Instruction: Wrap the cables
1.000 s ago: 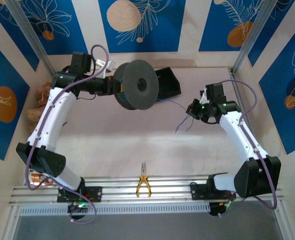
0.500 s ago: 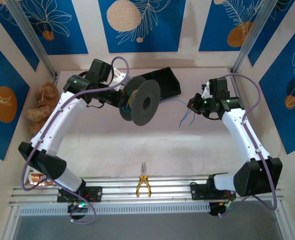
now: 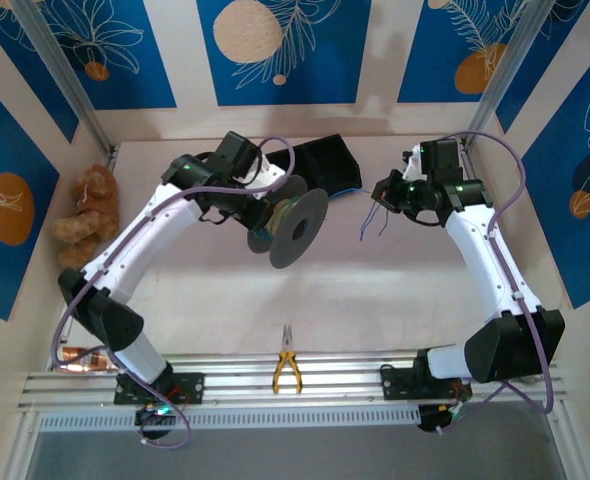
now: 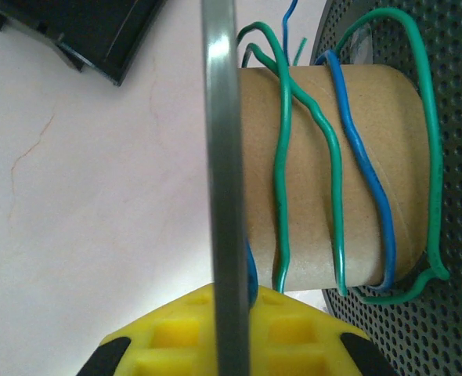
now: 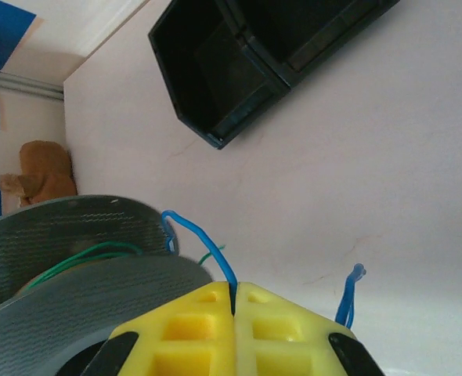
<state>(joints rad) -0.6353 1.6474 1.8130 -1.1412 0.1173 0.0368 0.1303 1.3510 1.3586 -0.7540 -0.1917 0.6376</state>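
Right now, your left tool (image 4: 229, 325) is clamped on the thin rim of one flange of the grey perforated spool (image 3: 297, 228). Its yellow fingers (image 4: 176, 337) press on either side of that edge. Just beyond the fingertips, the thin green and blue cables (image 4: 280, 180) lie in loose, uneven turns around the spool's brown cardboard core (image 4: 309, 235), between the two flanges. One green loop bulges out against the far flange.

Your right tool (image 5: 233, 309) has its yellow jaws pressed together on a single blue strand (image 5: 217, 254). The strand rises from the seam between them and curves over towards the spool, on that tool's left in its wrist view. A second blue end (image 5: 348, 294) sticks up just to the right of the tool. From above, loose wire ends dangle below the right tool, over the pale tabletop (image 3: 375, 290).

A black plastic bin (image 3: 327, 165) sits on the tabletop beyond and between your two tools. A brown plush toy (image 3: 87, 215) sits by the wall, well out past the left tool. The yellow-handled pliers (image 3: 287, 372) lie down by the arm bases, well apart from both tools.
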